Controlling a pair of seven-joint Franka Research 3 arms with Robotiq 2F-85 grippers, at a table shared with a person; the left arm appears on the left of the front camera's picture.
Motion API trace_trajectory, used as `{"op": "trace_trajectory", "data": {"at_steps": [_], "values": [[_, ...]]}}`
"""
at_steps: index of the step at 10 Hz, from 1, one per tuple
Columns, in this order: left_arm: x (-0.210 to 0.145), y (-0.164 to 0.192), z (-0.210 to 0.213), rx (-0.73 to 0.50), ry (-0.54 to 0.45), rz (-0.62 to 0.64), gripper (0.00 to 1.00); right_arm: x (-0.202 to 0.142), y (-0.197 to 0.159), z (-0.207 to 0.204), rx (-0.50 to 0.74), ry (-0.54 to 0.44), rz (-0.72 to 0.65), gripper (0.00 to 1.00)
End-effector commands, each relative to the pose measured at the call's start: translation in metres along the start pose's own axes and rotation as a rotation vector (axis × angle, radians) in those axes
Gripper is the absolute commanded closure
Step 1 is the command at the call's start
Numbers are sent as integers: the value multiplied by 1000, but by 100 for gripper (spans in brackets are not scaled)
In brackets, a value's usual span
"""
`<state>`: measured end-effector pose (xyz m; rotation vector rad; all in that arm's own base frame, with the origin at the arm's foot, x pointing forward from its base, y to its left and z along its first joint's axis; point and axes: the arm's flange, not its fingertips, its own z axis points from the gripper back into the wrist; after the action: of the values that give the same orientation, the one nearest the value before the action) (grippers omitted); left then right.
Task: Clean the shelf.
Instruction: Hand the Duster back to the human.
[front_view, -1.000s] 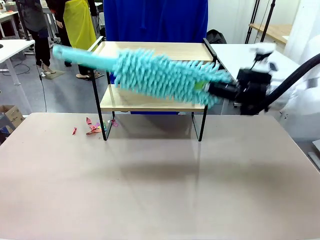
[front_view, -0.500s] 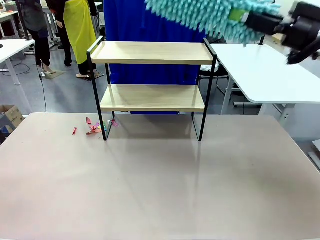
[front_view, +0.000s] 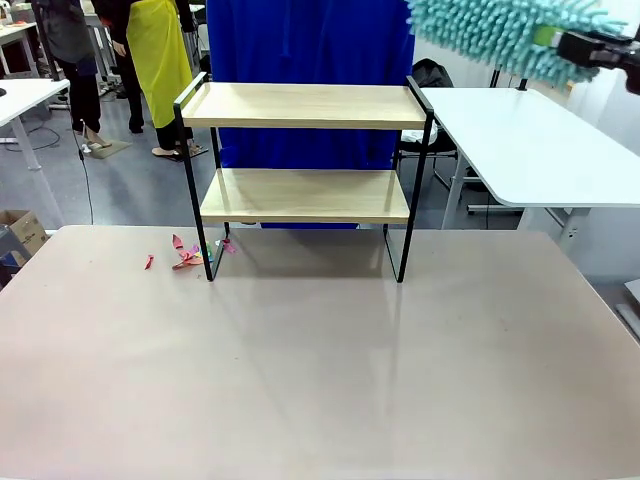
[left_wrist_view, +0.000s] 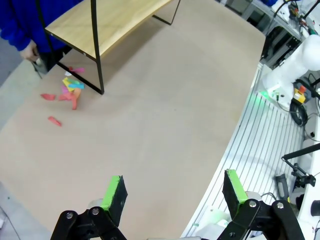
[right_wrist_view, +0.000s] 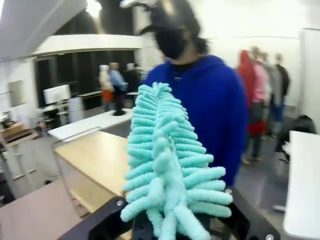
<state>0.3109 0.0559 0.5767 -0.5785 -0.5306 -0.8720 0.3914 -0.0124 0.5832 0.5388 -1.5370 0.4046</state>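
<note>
The shelf (front_view: 305, 150), two light wood boards in a black frame, stands at the far middle of the table; both boards look bare. High at the top right, my right gripper (front_view: 592, 48) is shut on the head of a fluffy teal duster (front_view: 490, 35), which hangs above and right of the shelf's top right corner. In the right wrist view the duster (right_wrist_view: 167, 170) rises from my right gripper (right_wrist_view: 170, 227), with the shelf (right_wrist_view: 95, 160) below it. My left gripper (left_wrist_view: 172, 192) hovers open over the table, the shelf (left_wrist_view: 100, 25) far ahead.
Coloured paper scraps (front_view: 185, 257) lie on the beige table (front_view: 320, 370) by the shelf's left front leg; the left wrist view also catches these scraps (left_wrist_view: 67, 90). A person in a blue hoodie (front_view: 310, 40) stands behind the shelf. A white table (front_view: 520, 140) is at the right.
My right gripper has swung the duster from in front of the shelf's boards up and to the right, above the shelf's top right corner. The shelf and scraps have not moved.
</note>
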Motion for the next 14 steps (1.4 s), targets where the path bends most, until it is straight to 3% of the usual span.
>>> {"op": "trace_trajectory", "data": {"at_steps": [1,3,6,10,12,14], "values": [[3,-1,1,-11,-13,6,0,-9,-1,4,-186,-46,34,84],[3,-1,1,-11,-13,6,0,-21,-19,18,-330,-34,64,84],[3,-1,1,-11,-13,6,0,-52,-38,39,-443,31,90,84],[3,-1,1,-11,-13,6,0,-130,-41,54,-462,144,30,84],[3,-1,1,-11,-13,6,0,-166,-35,58,-451,171,4,84],[3,-1,1,-11,-13,6,0,-180,-33,59,-447,152,18,84]]}}
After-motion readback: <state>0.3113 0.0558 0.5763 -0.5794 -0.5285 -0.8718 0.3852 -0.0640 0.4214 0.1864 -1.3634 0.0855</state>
